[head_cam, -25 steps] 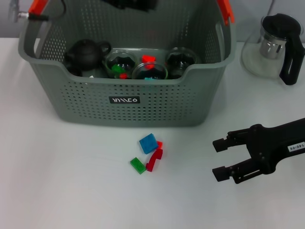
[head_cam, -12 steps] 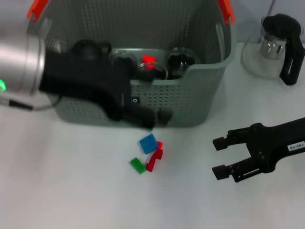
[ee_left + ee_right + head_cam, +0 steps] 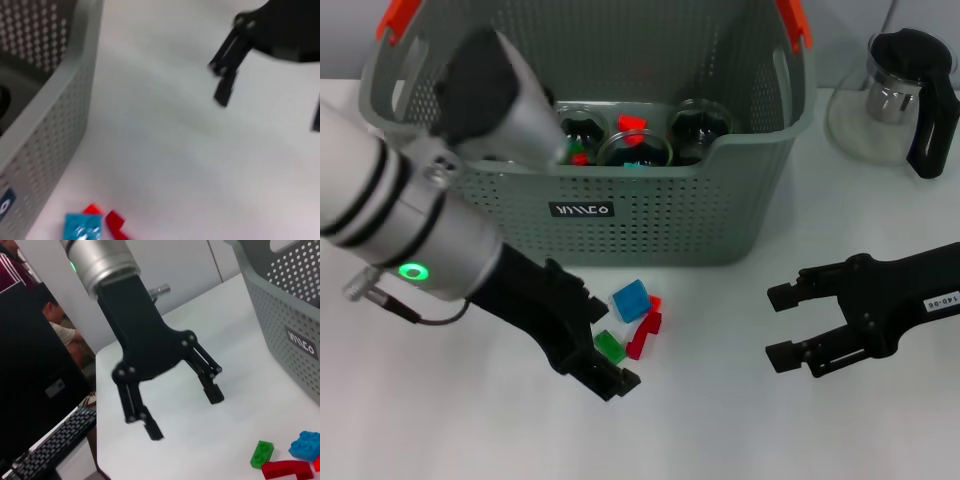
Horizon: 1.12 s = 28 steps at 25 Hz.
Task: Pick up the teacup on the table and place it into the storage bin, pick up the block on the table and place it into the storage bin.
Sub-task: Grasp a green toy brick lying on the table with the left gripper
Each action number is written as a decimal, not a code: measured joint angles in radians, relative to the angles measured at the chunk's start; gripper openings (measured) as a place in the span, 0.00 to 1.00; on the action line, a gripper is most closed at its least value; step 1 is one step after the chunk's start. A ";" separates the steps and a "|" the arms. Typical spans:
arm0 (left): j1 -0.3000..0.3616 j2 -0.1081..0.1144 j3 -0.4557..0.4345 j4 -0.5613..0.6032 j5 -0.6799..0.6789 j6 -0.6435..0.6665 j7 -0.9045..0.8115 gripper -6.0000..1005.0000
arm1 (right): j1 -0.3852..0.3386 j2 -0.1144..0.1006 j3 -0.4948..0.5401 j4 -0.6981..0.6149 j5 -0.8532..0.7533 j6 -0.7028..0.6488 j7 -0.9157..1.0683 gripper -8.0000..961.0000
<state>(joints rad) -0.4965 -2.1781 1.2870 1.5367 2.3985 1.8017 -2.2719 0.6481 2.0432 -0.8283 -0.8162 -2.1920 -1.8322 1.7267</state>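
**Left gripper in the air near the blocks, right gripper idle to the side**

While the right gripper (image 3: 782,325) hangs over the table (image 3: 720,420) on the robot's right with its fingers apart and nothing between them, the left gripper (image 3: 603,343) is still well above the table, near the loose blocks in front of the bin (image 3: 620,215). Its fingers are spread too, as the right wrist view shows clearly, and they hold nothing. In the head view one fingertip sits just left of the green block (image 3: 610,346), the other lower down near the front of the table; neither touches a block.

The blocks lie in a tight cluster on the table, just in front of the bin's front wall. The blue block (image 3: 631,300) is nearest the bin, a small red piece (image 3: 654,302) at its right edge, a longer red block (image 3: 644,335) below it, and the green one at the left end, touching or almost touching the long red block.

The bin stands at the back of the table, its label (image 3: 580,210) facing the robot. Inside, glass teacups (image 3: 636,148) stand in a row, some with coloured blocks in them. A glass teapot (image 3: 905,100) with a black handle stands on the table right of the bin, well apart from both grippers.
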 joint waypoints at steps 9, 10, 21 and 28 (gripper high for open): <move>-0.018 0.000 0.197 -0.060 0.170 -0.181 -0.177 0.89 | 0.002 -0.011 0.000 0.000 0.001 0.004 -0.001 0.96; -0.022 0.000 0.219 -0.069 0.182 -0.198 -0.198 0.89 | 0.001 -0.012 0.000 0.000 0.001 0.004 -0.002 0.96; -0.062 0.000 0.441 -0.137 0.307 -0.318 -0.385 0.87 | -0.004 -0.022 -0.001 0.005 0.000 0.001 -0.009 0.96; -0.079 0.000 0.501 -0.186 0.351 -0.377 -0.452 0.85 | -0.005 -0.022 -0.003 0.008 0.000 0.003 -0.020 0.96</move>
<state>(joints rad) -0.5759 -2.1782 1.7883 1.3508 2.7494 1.4249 -2.7236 0.6429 2.0212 -0.8313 -0.8077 -2.1921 -1.8289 1.7063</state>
